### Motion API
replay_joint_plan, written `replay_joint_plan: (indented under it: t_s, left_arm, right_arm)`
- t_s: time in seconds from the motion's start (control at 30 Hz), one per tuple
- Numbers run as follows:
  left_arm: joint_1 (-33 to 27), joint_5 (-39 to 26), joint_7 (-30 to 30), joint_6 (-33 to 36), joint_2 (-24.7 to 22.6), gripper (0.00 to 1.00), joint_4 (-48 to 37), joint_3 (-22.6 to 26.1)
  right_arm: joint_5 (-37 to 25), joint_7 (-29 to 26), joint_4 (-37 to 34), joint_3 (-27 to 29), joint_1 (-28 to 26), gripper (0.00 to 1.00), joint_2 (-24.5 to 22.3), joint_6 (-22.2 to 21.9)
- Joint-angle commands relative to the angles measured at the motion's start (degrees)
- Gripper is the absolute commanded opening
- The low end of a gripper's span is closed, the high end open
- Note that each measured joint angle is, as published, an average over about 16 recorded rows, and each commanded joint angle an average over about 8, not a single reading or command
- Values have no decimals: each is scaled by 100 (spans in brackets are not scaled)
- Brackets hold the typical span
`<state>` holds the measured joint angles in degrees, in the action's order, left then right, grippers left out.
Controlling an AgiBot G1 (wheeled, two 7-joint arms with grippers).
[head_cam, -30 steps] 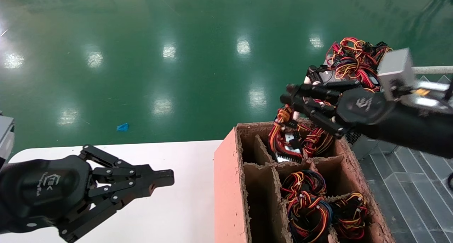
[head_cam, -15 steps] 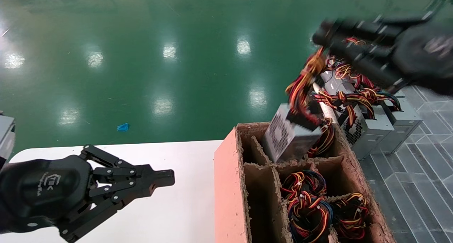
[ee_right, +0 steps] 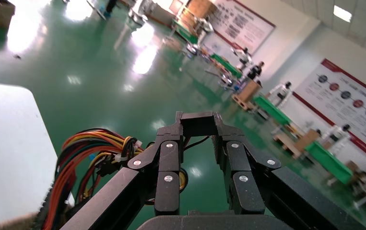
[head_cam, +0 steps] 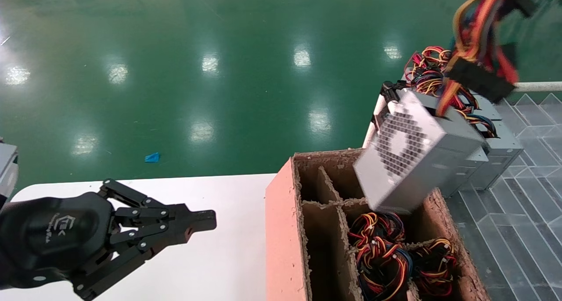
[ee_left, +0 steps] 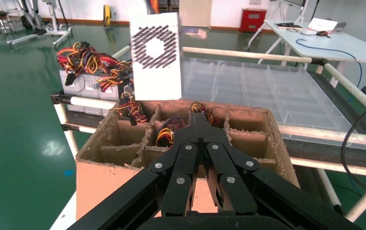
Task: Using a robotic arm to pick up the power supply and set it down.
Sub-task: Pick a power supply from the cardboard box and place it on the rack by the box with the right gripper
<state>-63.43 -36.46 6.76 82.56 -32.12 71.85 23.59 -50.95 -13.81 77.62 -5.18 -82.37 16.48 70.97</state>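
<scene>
The power supply (head_cam: 412, 152), a grey metal box with a perforated vent side, hangs tilted above the back of the cardboard box (head_cam: 281, 231). It dangles from its bundle of red, yellow and orange wires (head_cam: 478, 37), which runs up out of the head view at top right. In the right wrist view my right gripper (ee_right: 197, 122) is shut on a black plug of that bundle, with wires (ee_right: 82, 153) trailing beside it. The left wrist view shows the power supply (ee_left: 155, 57) hanging in the air. My left gripper (head_cam: 206, 220) is parked, shut and holding nothing, over the white table (head_cam: 219, 266).
The cardboard box has divider compartments, and those nearest me hold wire bundles (head_cam: 382, 252). More grey power supplies (head_cam: 500, 147) with tangled wires sit on a rack behind it. A clear divided tray (ee_left: 267, 86) lies beyond the box. Green floor lies past the table.
My right gripper has risen out of the head view, pulling the power supply by its wires up out of the box's back compartment. The left arm has not moved.
</scene>
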Motion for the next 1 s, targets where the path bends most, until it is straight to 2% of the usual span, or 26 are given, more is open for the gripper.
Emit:
replay_joint_plan:
  t_s: [0.03, 0.2, 0.53, 0.77, 1.0]
  left_arm:
    - [0, 0, 0, 0, 0, 0, 0, 0]
    - [0, 0, 0, 0, 0, 0, 0, 0]
    - [0, 0, 0, 0, 0, 0, 0, 0]
    - [0, 0, 0, 0, 0, 0, 0, 0]
    - [0, 0, 0, 0, 0, 0, 0, 0]
  right_arm:
    - [-30, -65, 4, 30, -103, 0, -149, 42]
    - [-34, -279, -12, 130, -16, 0, -636, 137]
    - [13, -647, -221, 127, 532, 0, -1582, 450]
    - [44, -501, -774, -224, 711, 0, -1945, 1000]
    - [266, -80, -1549, -590, 613, 0, -2039, 1340]
